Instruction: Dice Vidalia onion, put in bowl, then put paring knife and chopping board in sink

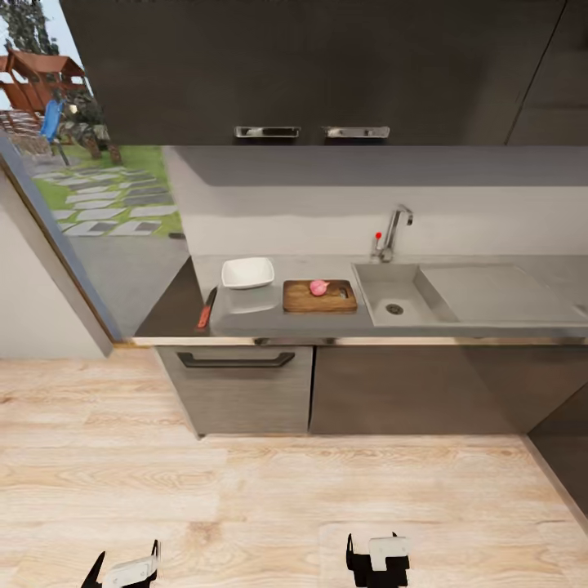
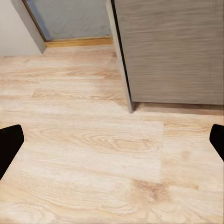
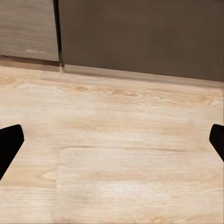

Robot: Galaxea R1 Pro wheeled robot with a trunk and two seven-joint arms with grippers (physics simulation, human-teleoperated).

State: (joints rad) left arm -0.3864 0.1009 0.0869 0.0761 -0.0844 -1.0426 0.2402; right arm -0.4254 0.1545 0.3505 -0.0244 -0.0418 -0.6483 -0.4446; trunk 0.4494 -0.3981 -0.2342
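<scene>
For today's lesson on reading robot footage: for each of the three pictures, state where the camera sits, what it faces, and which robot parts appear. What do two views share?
Head: high up, facing down at the countertop, sink and floor; both grippers at the bottom.
Left wrist: low, facing floor and cabinet; dark fingertips at the edges.
Right wrist: low, facing floor and cabinet fronts; fingertips likewise.
Shared: both wrist views show wooden floor between spread fingertips.

My head camera looks down from well back at the countertop [image 1: 327,322] and floor [image 1: 269,490]; both wrist cameras face that floor, nearer the cabinets [image 2: 170,51].
</scene>
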